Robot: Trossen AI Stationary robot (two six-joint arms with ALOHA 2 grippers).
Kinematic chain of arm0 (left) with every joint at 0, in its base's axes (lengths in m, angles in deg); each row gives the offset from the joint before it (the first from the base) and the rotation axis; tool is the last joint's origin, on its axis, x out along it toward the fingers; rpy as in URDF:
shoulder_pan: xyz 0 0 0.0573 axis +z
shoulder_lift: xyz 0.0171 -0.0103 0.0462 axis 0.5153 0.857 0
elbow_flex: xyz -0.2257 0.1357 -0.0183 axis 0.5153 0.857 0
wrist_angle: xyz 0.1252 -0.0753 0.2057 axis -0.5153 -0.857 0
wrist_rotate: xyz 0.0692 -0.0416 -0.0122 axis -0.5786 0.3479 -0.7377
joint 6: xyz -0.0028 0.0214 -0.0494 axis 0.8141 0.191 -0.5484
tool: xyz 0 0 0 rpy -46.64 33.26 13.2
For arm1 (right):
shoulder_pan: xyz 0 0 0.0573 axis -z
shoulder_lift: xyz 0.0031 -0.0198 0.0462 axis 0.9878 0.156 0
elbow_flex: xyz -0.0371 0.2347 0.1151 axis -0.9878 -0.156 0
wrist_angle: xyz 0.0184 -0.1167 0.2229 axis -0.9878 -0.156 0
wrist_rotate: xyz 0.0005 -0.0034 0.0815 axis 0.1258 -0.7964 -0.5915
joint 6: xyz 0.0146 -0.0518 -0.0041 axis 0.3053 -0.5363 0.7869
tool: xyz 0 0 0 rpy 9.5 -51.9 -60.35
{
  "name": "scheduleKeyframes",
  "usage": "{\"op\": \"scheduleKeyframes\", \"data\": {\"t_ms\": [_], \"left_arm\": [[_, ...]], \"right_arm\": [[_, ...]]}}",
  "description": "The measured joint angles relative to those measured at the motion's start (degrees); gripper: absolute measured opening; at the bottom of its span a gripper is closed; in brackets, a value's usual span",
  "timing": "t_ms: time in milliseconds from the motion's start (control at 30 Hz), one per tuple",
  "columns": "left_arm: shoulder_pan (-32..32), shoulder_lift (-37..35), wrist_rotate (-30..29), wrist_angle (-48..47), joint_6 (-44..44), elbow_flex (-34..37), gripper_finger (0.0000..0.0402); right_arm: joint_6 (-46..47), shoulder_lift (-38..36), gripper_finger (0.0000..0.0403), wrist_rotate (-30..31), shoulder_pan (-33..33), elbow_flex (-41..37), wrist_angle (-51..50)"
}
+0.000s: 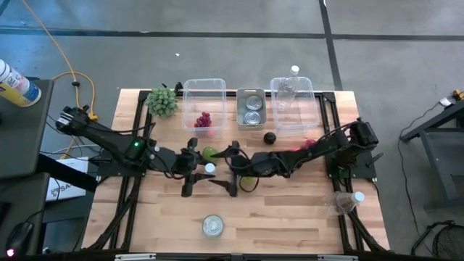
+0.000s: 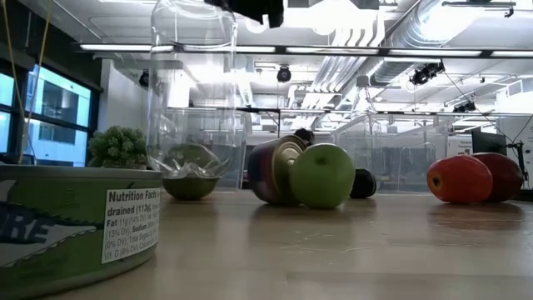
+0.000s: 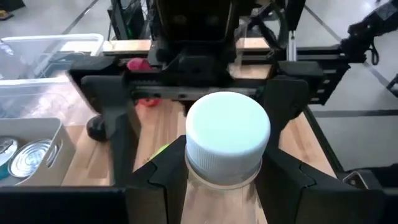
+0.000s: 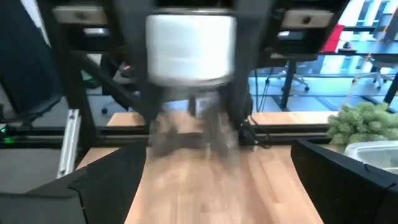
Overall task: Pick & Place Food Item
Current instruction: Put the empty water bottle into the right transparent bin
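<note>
Left wrist view shows the left gripper [image 3: 227, 171] clamped around the neck of a clear bottle [image 3: 227, 140] under its white cap. Facing it, the right gripper [image 1: 233, 174] stands wide apart, gripping nothing.

A wooden worktop [image 1: 290, 210] carried two clear plastic bins [image 1: 203, 90] along its far edge, with a small metal tray [image 1: 251, 94] between them. A tin can [image 1: 212, 225] sat alone near the front edge, and another clear bottle [image 1: 346, 201] lay at the right edge.
</note>
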Motion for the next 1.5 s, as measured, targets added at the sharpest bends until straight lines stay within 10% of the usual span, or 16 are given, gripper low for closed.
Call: {"op": "scheduleKeyframes", "data": {"t_ms": [267,567,1000,1500], "left_arm": [[0.3,1.2,1.9,2.0,1.4,0.0,0.0147],[0.9,1.4,1.6,1.9,1.3,0.1,0.0147],[0.8,1.4,2.4,2.2,0.9,0.1,0.0147],[0.5,1.0,3.3,1.9,-2.0,0.0,0.0146]], "right_arm": [[0.3,0.8,0.0359,-2.8,0.6,0.0,0.2],[1.5,1.0,0.0159,-3.0,0.6,0.0,-0.4],[1.5,0.6,0.0155,-3.2,-1.0,0.1,-1.7],[2.6,-2.3,0.0155,15.0,-8.9,-0.2,-15.8]]}}
